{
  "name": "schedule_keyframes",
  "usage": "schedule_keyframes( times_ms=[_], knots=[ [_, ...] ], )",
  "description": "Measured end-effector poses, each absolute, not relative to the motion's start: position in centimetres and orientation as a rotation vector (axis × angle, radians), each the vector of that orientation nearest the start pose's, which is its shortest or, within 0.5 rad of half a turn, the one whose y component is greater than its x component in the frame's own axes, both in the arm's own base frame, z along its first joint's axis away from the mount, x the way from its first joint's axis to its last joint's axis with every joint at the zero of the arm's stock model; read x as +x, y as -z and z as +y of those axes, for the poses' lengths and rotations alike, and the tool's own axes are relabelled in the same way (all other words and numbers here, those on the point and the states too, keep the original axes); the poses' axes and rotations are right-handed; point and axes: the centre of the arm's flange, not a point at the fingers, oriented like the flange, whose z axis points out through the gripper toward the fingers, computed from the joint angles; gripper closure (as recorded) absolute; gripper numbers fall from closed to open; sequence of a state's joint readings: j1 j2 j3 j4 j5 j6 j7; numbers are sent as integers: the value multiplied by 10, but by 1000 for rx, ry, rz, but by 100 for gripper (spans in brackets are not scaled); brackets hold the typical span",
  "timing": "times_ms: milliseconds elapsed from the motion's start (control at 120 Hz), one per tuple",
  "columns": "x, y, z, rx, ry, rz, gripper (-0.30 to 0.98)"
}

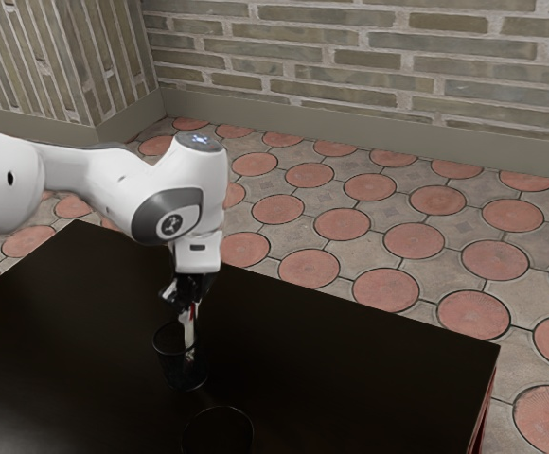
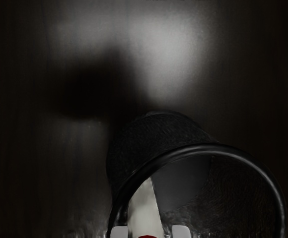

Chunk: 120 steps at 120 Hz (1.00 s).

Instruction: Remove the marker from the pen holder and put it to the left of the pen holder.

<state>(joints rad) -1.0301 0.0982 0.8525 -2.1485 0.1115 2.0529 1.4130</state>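
White and probably light, the marker point(image 2: 145, 210) leans inside the pen holder point(image 2: 134, 144) beneath the claw point(image 1: 190, 307), its shaft between 2 parted fingers point(image 2: 181, 232), a gap beside 1. Likely stiff but slick: pinch the shaft squarely above the pen holder.

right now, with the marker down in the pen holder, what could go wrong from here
The marker leans, with its lower end inside the pen holder, so a lift that isn't straight may catch the rim and tip or drag the holder.

A dark round thing is close by on the table, so a nudged holder might bump it.

The table looks smooth and glossy, so the marker might roll once laid down.
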Motion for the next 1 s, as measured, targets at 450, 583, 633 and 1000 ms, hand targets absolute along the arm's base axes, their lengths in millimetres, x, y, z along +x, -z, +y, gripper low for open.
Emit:
schedule_keyframes(
  times_ms=[450, 583, 633, 1000],
  knots=[
    [554, -505, -1, -2237, -366, 2049, 77],
    [550, -528, 43, -2318, -427, 1960, 77],
    [545, -528, 65, -2358, -461, 1925, 77],
    [519, -460, 148, -2529, -674, 1793, 77]
  ],
)
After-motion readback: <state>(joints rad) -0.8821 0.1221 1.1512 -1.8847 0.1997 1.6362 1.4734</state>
